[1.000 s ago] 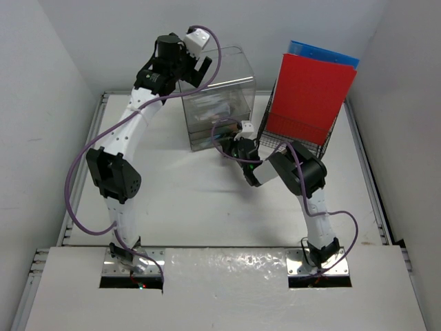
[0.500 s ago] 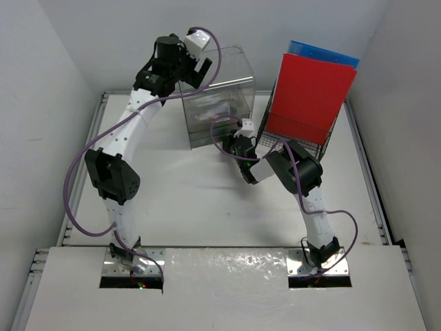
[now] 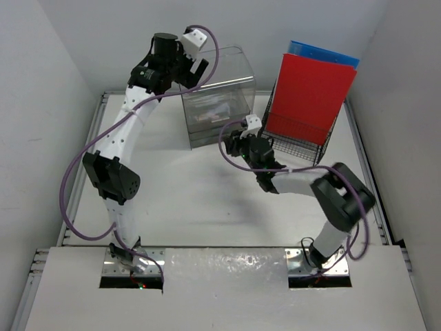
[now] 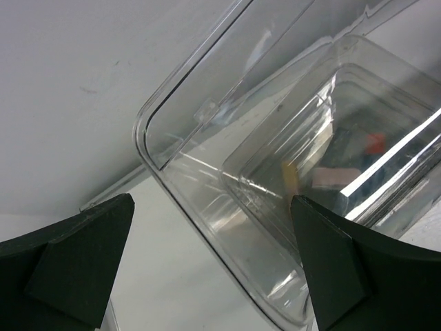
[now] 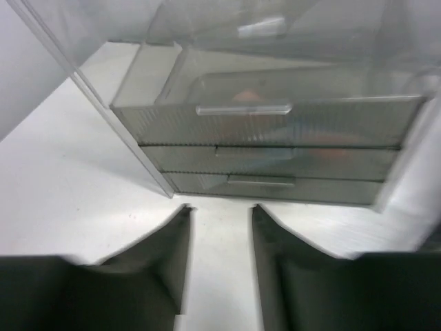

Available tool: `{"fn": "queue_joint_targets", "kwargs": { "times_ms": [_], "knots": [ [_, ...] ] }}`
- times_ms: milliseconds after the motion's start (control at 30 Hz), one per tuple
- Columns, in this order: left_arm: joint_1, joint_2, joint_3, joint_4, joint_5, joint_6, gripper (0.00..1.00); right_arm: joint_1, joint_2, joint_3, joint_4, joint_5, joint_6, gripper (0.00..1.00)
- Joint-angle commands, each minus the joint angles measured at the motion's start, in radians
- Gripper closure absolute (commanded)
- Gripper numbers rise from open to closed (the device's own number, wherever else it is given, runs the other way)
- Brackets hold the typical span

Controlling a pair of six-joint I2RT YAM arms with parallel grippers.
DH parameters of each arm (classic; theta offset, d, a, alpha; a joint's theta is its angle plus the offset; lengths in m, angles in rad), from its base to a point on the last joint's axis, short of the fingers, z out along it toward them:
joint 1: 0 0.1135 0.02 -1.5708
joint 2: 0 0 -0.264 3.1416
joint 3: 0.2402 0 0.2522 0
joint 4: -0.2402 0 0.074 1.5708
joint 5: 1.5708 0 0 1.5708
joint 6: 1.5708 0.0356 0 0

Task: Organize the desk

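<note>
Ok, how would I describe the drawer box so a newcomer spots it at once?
Start at the white desk. Toward its far side, near the middle, stands the drawer box, just left of a black wire rack holding a red folder. Unlike the rack, it is see-through plastic, with stacked drawers on its front.

white desk (image 3: 186,200) with thin grey rails along its side edges. two things sit straight on it, both up at the far end: a clear plastic drawer box (image 3: 217,103) about mid-width, drawer fronts facing the near side, and a black wire rack (image 3: 303,146) just to its right. can't tell if they touch.
</note>
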Motion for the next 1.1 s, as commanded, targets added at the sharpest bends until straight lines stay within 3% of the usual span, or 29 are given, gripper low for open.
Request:
{"fn": "queue_joint_targets", "kwargs": {
  "times_ms": [0,67,133,167,200,233,300,333,400,500,567,733,1067],
  "knots": [
    [0.0,-0.086,0.053,-0.042,-0.036,-0.032,0.04,-0.003,-0.16,-0.012,-0.339,0.041,-0.15,0.57],
    [0.0,-0.129,0.067,-0.065,-0.045,-0.033,0.0,-0.003,-0.254,0.02,-0.588,0.116,-0.174,0.41],
    [0.0,-0.158,0.084,-0.106,-0.09,-0.026,0.0,-0.006,-0.32,0.025,-0.707,0.179,-0.207,0.28],
    [0.006,-0.203,0.049,-0.114,-0.145,-0.026,0.0,-0.009,-0.396,0.005,-0.788,0.248,-0.22,0.13],
    [0.014,-0.232,0.012,-0.114,-0.165,-0.026,0.0,-0.009,-0.44,0.005,-0.821,0.281,-0.228,0.05],
    [0.029,-0.267,-0.039,-0.1,-0.168,-0.027,0.0,-0.016,-0.481,-0.017,-0.855,0.31,-0.239,0.01],
    [0.109,-0.375,-0.223,-0.067,-0.106,-0.059,0.0,-0.048,-0.588,-0.009,-1.006,0.338,-0.256,0.01],
    [0.137,-0.427,-0.284,-0.047,-0.088,-0.081,0.0,-0.108,-0.616,0.015,-1.122,0.341,-0.256,0.01],
    [0.215,-0.464,-0.427,-0.034,-0.039,-0.11,0.0,-0.207,-0.7,0.015,-1.2,0.37,-0.27,0.01],
    [0.365,-0.517,-0.609,0.033,0.163,-0.159,0.0,-0.376,-0.797,-0.023,-1.219,0.356,-0.28,0.01],
    [0.42,-0.533,-0.765,0.105,0.214,-0.187,0.0,-0.473,-0.826,-0.038,-1.22,0.315,-0.245,0.01],
    [0.422,-0.493,-0.973,0.269,0.255,-0.233,0.0,-0.827,-0.842,-0.127,-1.075,0.026,-0.107,0.01],
    [0.422,-0.472,-1.065,0.339,0.28,-0.234,0.0,-0.863,-0.902,-0.267,-1.058,0.345,0.098,0.01]
  ]
}}
